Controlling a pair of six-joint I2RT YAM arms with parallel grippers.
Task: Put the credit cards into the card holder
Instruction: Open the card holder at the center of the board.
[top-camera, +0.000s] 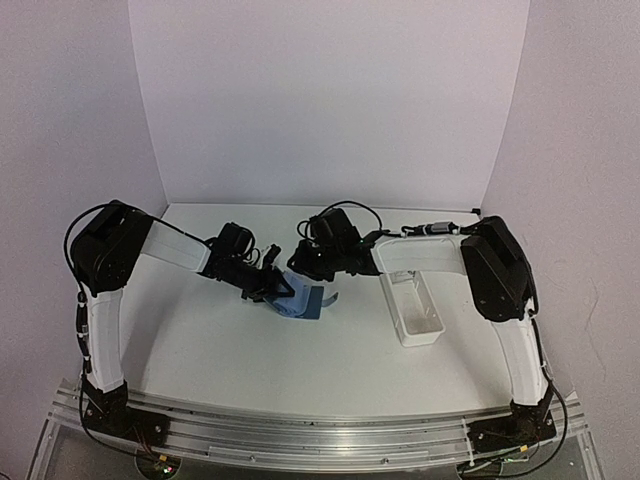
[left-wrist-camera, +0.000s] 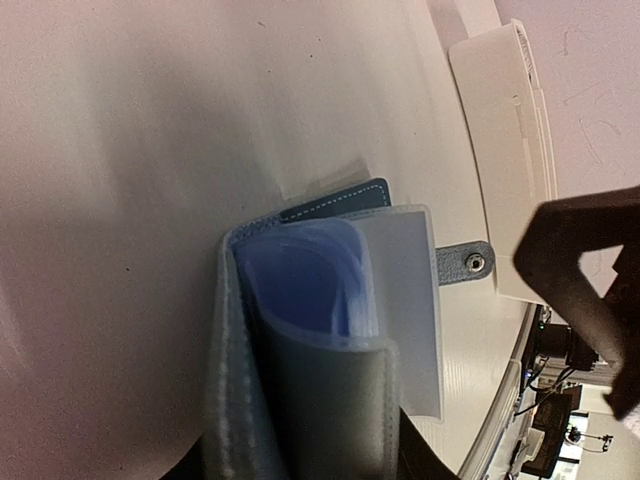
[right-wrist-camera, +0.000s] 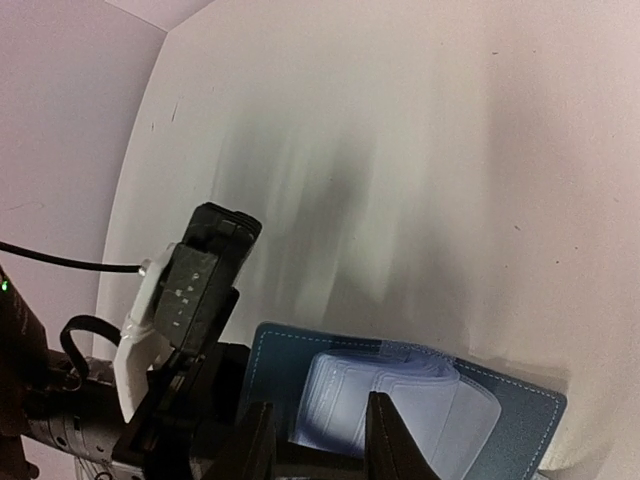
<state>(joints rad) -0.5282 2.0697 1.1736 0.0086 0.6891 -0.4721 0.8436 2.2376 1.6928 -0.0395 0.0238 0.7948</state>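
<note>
**First:** Blue card holder (top-camera: 303, 298), centre of the overhead frame: how is it held?

**Second:** It is clamped by the left gripper (top-camera: 270, 291), sleeves (right-wrist-camera: 400, 395) fanned. The right gripper (right-wrist-camera: 320, 428) is parted above it. One sleeve should be singled out before anything is slid in.

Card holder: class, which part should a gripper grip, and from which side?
Probably the card holder's stitched cover edge, approached from the robot's left, opposite the strap: that edge looks firm and faces that way, while the clear sleeves fan loosely toward the strap.
</note>
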